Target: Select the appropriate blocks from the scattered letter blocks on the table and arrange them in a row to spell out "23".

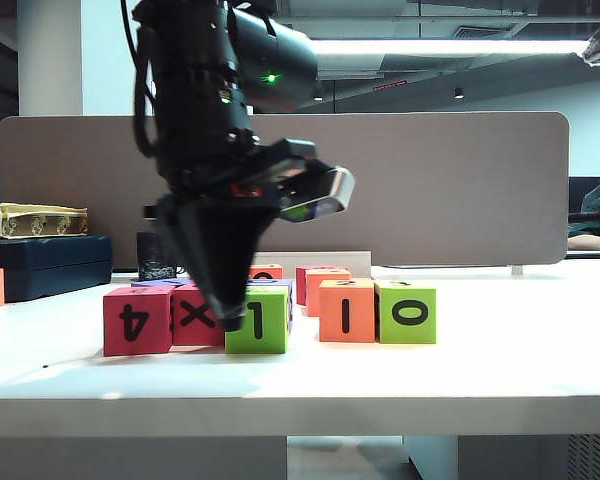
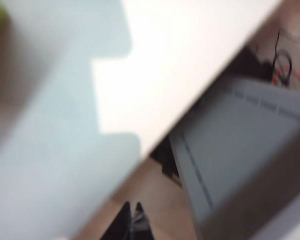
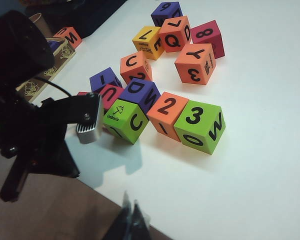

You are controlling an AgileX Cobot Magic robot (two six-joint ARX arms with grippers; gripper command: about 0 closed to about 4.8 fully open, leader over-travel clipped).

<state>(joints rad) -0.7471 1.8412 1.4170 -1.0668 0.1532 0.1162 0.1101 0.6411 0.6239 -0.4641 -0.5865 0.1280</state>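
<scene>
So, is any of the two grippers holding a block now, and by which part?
Nothing is held. The left gripper, in front of the lime-green block, is shut and empty; the right gripper is shut too, over the table edge.

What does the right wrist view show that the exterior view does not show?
Only the right wrist view: top faces "2" on the orange foam cube and "3" on the lime-green foam cube beside it, plus the shut right end effector above the white table's near edge. Only the exterior view: the red foam cube's "4" and the grey partition panel. Both: those two cubes and the left arm with its shut left end effector before the row.
</scene>
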